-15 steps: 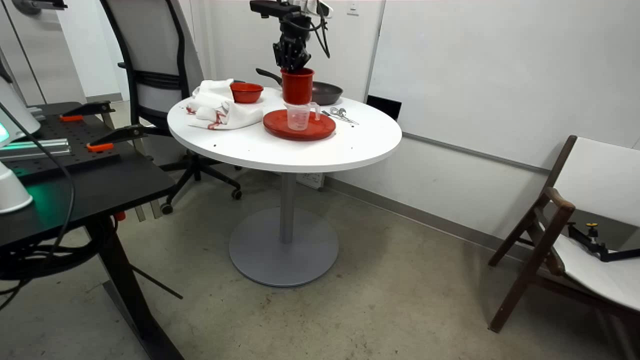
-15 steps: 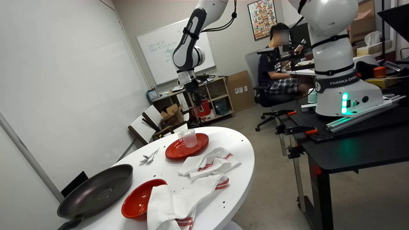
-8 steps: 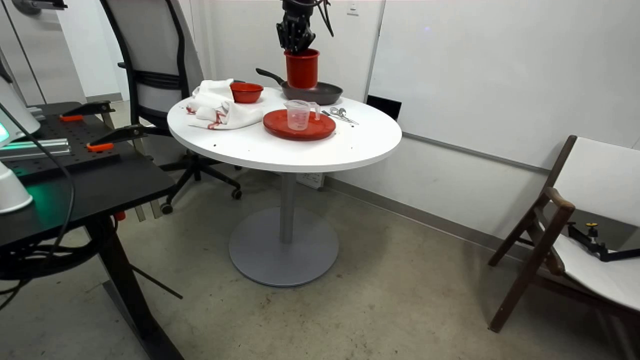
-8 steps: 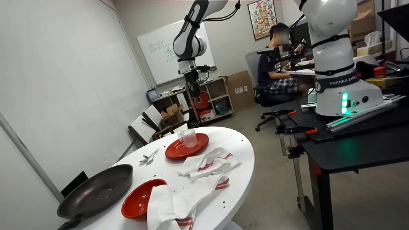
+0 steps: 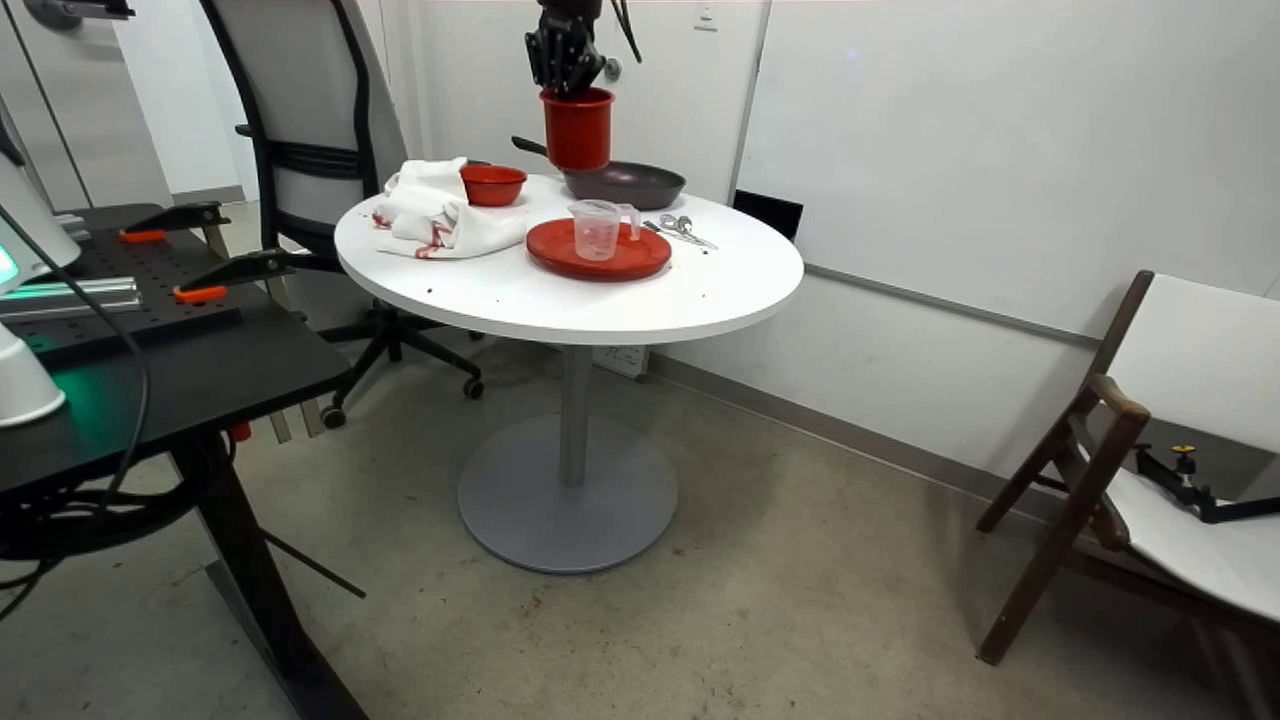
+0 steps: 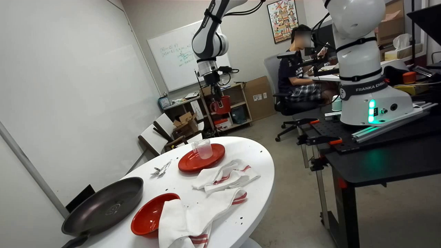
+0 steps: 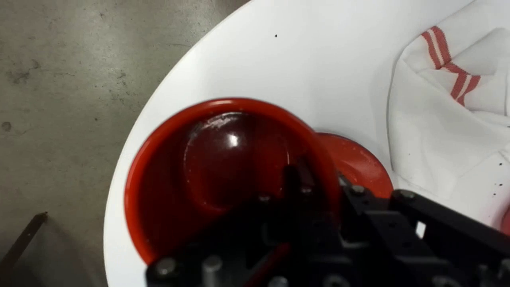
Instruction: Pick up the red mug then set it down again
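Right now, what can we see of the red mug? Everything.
The red mug is a glossy, deep cylinder with a slightly flared rim and a side handle, seen in an exterior view; its exact material can't be told. Inside, the wrist view shows a shiny base with a bright highlight. It's roughly upright, mouth up, held in the air above the white table. The hand grips its wall at the rim, one finger inside, another outside; nothing else visibly touches it.

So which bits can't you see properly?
Glossy red cylindrical mug, wrist view: black jaws hide part of its rim.
Round red bowl, in an exterior view: white red-striped cloth covers part.
Green handwriting, in an exterior view: too small to read.
Seated person's face, in an exterior view: blurred.
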You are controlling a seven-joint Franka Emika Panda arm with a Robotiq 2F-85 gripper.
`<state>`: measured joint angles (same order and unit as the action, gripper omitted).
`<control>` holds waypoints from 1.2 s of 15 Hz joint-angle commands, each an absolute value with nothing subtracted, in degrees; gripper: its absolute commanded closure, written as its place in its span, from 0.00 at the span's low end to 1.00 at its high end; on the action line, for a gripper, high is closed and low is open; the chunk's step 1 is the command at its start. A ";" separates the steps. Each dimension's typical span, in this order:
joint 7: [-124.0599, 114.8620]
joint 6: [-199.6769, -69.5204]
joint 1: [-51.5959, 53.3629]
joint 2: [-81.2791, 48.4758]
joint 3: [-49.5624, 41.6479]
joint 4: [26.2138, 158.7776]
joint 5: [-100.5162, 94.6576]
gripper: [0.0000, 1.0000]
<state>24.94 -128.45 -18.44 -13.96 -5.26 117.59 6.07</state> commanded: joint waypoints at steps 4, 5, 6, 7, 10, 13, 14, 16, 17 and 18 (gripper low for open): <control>32.38 -128.65 -15.70 -4.52 -5.06 127.46 8.47 0.98; 33.92 -128.84 -15.10 -3.08 -4.88 128.80 8.77 0.98; 35.37 -129.03 -14.32 -1.48 -4.72 130.22 8.97 0.98; 36.60 -129.08 -13.53 -0.12 -4.69 131.34 9.11 0.98; 39.77 -129.52 -11.01 3.50 -4.90 134.55 8.98 0.98; 41.67 -131.05 -8.99 5.06 -5.40 137.45 7.78 0.98; 42.12 -131.94 -8.53 5.33 -5.52 138.37 7.37 0.98; 43.59 -133.39 -7.87 5.05 -5.78 139.95 7.50 0.98; 44.26 -134.09 -7.65 4.77 -5.84 140.69 7.47 0.98; 45.40 -134.90 -7.44 4.30 -5.90 141.58 7.65 0.98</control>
<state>42.12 -132.16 -8.78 3.43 -4.78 138.29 7.51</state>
